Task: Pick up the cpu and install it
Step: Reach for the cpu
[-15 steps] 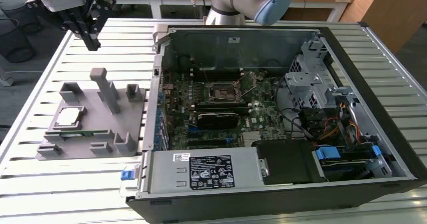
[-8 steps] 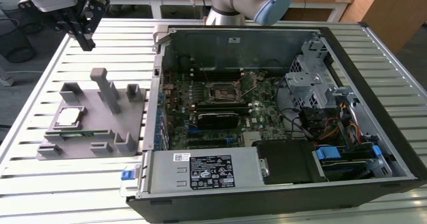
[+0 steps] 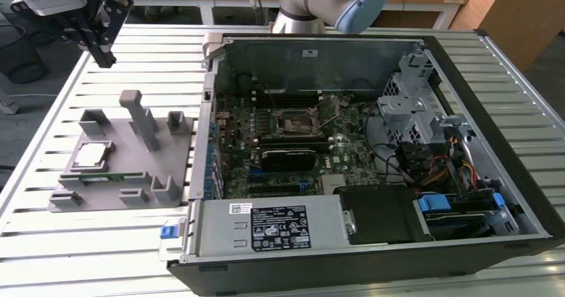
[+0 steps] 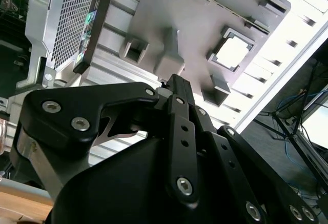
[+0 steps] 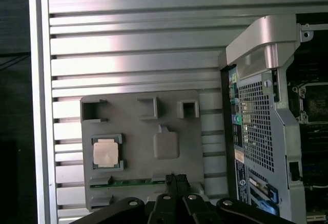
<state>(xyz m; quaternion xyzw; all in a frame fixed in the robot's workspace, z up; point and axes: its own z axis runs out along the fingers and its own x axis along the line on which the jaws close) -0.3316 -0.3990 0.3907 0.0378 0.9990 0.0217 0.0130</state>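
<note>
Over the exterior view's left side of the slatted aluminium bench (image 3: 88, 244), your black two-fingered pincer (image 3: 104, 60) hangs in the air with its fingers drawn together and nothing between them. Both wrist views show those same pressed-together tips above the flat grey plastic holding fixture (image 5: 133, 131). The cpu (image 3: 91, 155), a small square chip with a bright silver top, lies flat in its square recess on that fixture, well apart from the pincer and untouched by it. A long thin green memory stick (image 3: 106, 176) sits in a slot along the fixture's edge, just beside the chip's recess. To the exterior view's right of the fixture lies the open black computer case (image 3: 521, 171), side panel off. The square metal-framed socket (image 3: 296, 120) on its green motherboard looks unoccupied, though you cannot tell from here whether its retaining frame is raised. By that evidence you are at the very start: no part of the task shows as done. The chip is not yet grasped, and lifting it, carrying it across to the case and seating it in the socket all remain.
</note>
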